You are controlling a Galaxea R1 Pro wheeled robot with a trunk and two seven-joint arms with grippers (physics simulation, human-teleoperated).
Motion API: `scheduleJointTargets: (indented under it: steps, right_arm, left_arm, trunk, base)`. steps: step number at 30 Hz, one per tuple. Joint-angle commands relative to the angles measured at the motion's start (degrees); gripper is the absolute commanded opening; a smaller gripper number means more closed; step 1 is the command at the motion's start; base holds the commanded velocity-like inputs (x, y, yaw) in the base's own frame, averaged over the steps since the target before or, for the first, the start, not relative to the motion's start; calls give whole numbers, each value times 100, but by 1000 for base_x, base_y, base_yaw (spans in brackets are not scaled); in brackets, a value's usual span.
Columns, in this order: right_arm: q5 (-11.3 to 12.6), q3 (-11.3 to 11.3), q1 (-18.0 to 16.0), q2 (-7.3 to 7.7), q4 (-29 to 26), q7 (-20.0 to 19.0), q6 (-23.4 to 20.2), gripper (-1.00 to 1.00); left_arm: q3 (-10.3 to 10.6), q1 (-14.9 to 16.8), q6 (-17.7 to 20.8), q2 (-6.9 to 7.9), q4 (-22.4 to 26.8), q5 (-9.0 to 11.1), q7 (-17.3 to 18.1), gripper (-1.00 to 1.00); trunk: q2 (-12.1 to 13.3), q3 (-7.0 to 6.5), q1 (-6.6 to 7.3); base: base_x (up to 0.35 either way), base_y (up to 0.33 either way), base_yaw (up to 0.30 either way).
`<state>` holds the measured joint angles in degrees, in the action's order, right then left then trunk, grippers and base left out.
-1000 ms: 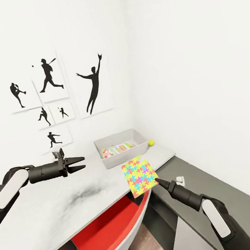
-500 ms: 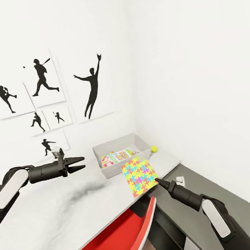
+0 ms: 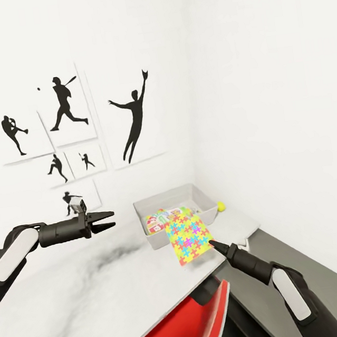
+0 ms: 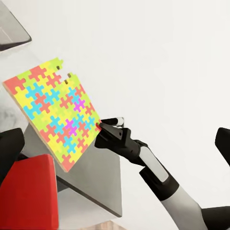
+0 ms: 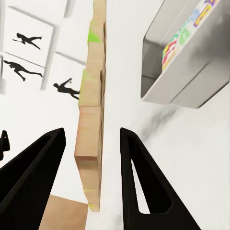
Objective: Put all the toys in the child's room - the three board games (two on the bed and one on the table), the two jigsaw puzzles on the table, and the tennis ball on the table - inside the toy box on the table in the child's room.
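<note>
Since a moment ago the whole robot moved. Left gripper (image 3: 109, 220) hovers parted, empty, over the table (image 3: 74, 303). Right gripper (image 3: 214, 244) pinches the jigsaw puzzle (image 3: 189, 236) upright by its near edge; toy box (image 3: 204, 194) lies just beyond.

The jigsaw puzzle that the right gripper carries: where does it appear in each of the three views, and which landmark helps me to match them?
Head view: the jigsaw puzzle is at lower centre, in front of the toy box, at the tip of the right gripper.
Left wrist view: the jigsaw puzzle shows its full coloured face, centre-left.
Right wrist view: the jigsaw puzzle is seen edge-on, between the fingers.
Shared landmark: the right gripper beside it.
</note>
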<state>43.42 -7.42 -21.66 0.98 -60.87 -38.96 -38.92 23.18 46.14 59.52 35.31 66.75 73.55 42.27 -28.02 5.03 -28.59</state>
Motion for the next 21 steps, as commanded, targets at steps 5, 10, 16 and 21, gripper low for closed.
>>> scheduleJointTargets:
  steps: [5, 10, 16, 21]
  right_arm:
    - [18, -6, -5, -1, -3, -7, -36, -100]
    - [18, -5, -4, -1, -3, -7, -36, -100]
    - [18, -7, -5, -1, -3, -7, -36, -100]
    - [18, -5, -5, -1, -3, -7, -36, -100]
  left_arm:
    - [15, 7, 12, 3, -10, 6, 27, 100]
    - [15, 9, 15, 2, -11, 6, 27, 100]
    - [19, 8, 14, 2, -6, 8, 27, 100]
    - [17, 6, 10, 2, -4, 2, 22, 100]
  trunk:
    - [-11, 6, -4]
    - [-11, 5, -4]
    - [-11, 5, -4]
    - [-11, 5, -4]
  base:
    - [56, 53, -27]
    - [23, 56, -4]
    - [90, 55, 0]
    - [34, -6, 0]
